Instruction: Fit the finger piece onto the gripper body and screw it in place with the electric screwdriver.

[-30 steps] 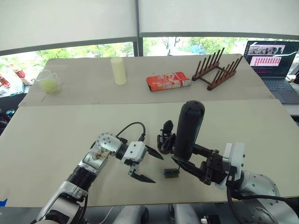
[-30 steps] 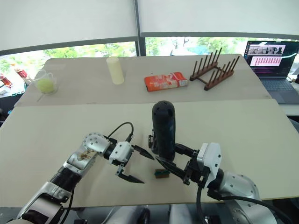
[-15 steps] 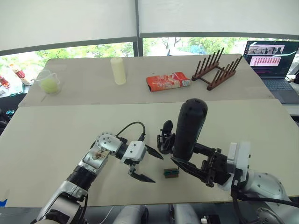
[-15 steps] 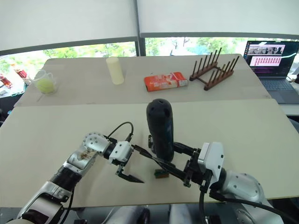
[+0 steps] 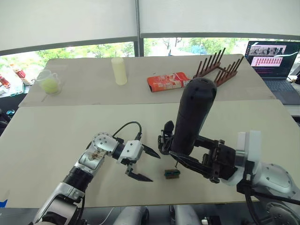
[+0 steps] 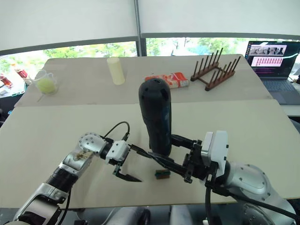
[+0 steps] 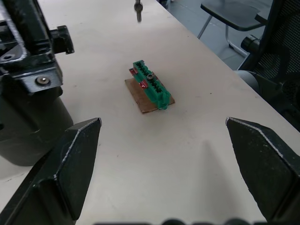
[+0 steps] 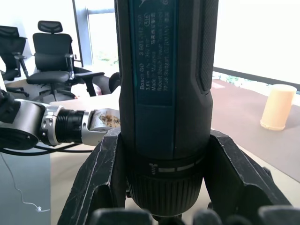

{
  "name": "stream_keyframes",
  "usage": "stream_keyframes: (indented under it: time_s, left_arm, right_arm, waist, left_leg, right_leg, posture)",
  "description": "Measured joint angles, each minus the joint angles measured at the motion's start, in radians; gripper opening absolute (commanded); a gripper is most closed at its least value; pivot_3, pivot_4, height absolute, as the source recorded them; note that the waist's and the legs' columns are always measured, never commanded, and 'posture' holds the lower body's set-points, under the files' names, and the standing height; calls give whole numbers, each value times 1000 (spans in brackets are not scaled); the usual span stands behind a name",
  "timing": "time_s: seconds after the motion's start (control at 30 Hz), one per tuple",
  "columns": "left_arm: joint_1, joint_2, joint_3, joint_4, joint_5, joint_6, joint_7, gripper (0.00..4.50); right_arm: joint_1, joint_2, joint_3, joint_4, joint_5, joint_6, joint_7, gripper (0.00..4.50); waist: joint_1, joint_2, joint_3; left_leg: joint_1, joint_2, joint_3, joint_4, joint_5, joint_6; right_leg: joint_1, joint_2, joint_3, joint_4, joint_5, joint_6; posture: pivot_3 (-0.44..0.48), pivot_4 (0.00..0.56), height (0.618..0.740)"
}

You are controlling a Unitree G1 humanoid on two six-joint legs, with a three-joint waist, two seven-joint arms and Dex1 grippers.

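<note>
Gripper body (image 5: 166, 140), a small black assembly, stands on a wide cream table (image 5: 56, 136) near the front edge, and the finger piece cannot be told apart from it. Behind this table is a second table (image 5: 93, 84) with a pale yellow cylinder (image 5: 118, 71), a clear cup with something yellow-green inside (image 5: 49, 82), a red packet (image 5: 169, 81) and a wooden rack with pegs (image 5: 217, 70); a laptop (image 5: 274, 61) is at the far right, and windows with green trees run along the back. The electric screwdriver (image 5: 193, 117) is held by the right gripper (image 5: 187, 161), whose fingers close on its lower part. Its long axis is nearly upright, leaning a little, with the rounded end up and the thin metal bit (image 7: 138, 10) pointing down, above the table and just beside the gripper body. The left gripper (image 5: 145, 164) hovers low over the table with fingers spread wide and nothing between them. A small green block on a brown card (image 7: 149, 89) lies on the table near both grippers.
</note>
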Motion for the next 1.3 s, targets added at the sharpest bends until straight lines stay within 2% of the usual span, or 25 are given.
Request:
stream_keyframes:
  time_s: [0.43,0.57,0.9,1.3]
  left_arm:
    - [30,33,28,-48,-15,48,49,4500]
    - [48,43,48,-75,-31,87,75,4500]
    - [62,48,109,-101,-53,156,163,4500]
    - [33,27,123,-76,-53,172,222,4500]
  right_arm:
    - [-134,-113,-27,13,204,45,33,1897]
    - [-241,-127,-18,53,249,65,55,1897]
    - [-503,-65,77,200,290,149,51,1897]
    - [-611,12,147,340,196,173,143,1897]
  waist:
    - [0,-1,0]
    - [0,-1,0]
    - [0,-1,1]
    - [-2,-2,1]
  left_leg:
    - [0,1,0,0,0,1]
    - [0,1,0,0,0,1]
    - [-1,1,0,0,0,1]
    - [-1,1,0,0,0,1]
  right_leg:
    - [0,-1,0,0,0,0]
    - [0,-2,0,-1,0,0]
    - [0,-2,0,-1,0,0]
    - [-1,-2,0,0,0,0]
  posture:
    - [0,150,740]
    - [0,150,740]
    - [0,150,740]
    - [0,150,740]
